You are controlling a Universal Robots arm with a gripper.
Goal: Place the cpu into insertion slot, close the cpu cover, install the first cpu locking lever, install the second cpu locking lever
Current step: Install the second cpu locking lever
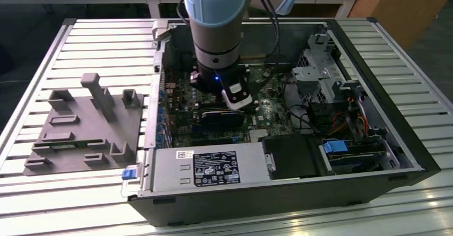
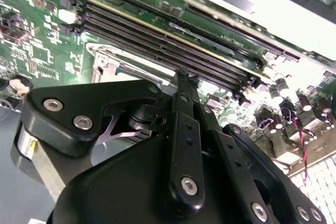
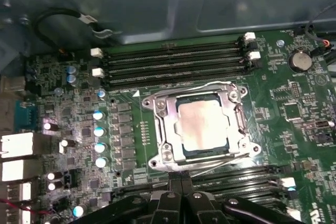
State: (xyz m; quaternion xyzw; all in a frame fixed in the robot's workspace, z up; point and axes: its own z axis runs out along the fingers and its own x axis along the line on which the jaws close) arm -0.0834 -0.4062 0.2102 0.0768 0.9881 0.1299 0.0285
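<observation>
Gripper (image 3: 181, 195) sits low over the green motherboard (image 3: 294, 124) inside the open computer case (image 1: 396, 140), its fingers (image 3: 173, 203) pressed together with nothing between them. Just ahead of the fingertips in the first wrist view lies the insertion slot (image 3: 157, 124), with the cpu (image 3: 202, 124) seated in it, pale metal face up. Cpu cover (image 3: 202, 156) is down flat around the chip, its silver frame ringing the face. Thin wire locking levers run along the socket edges; one lever (image 3: 210, 167) lies along the edge nearest the fingertips, whether latched I cannot tell. Long black memory slots (image 3: 173, 61) run beyond the socket on the far side from the gripper, more slots just beside the fingers. In the second wrist view the black gripper linkage (image 2: 184, 145) covers most of the socket, a corner of the metal frame (image 2: 105, 61) peeking past it. In the exterior view the arm (image 1: 216, 34) reaches down into the case, a grey fixture plate (image 1: 85, 130) well apart on the slatted table (image 1: 42, 204).
</observation>
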